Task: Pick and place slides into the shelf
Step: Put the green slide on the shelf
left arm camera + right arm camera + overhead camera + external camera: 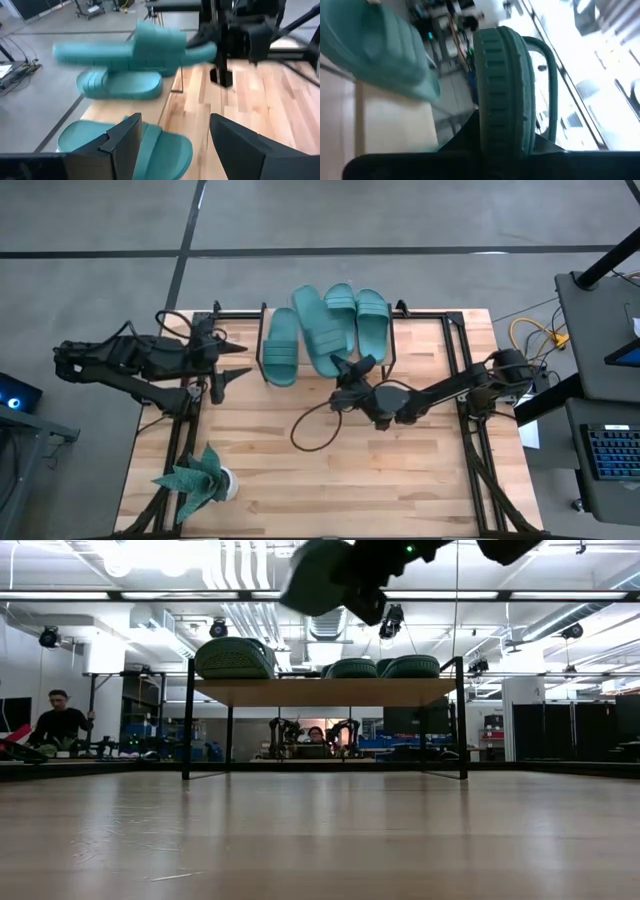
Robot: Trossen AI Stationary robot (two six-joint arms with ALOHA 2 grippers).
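Observation:
The shelf stands at the table's far edge, with three teal slides lying on its top board: one at the left and two at the right. My right gripper is shut on another slide and holds it in the air over the shelf's near edge; this slide also shows high up in the low view. My left gripper stands open just left of the shelf's left end, nothing between its fingers. My right gripper pinches the slide at its near end, the end closer to the strap, between its two fingers. The fingers come about level from the table's near right. The slide is lifted clear, held about flat, sole down, and reaches out over the shelf.
A spiky green plant in a white pot stands at the near left corner. A dark cable loop lies mid-table below the right arm. Bare wood lies in front of the shelf. People sit in the room beyond.

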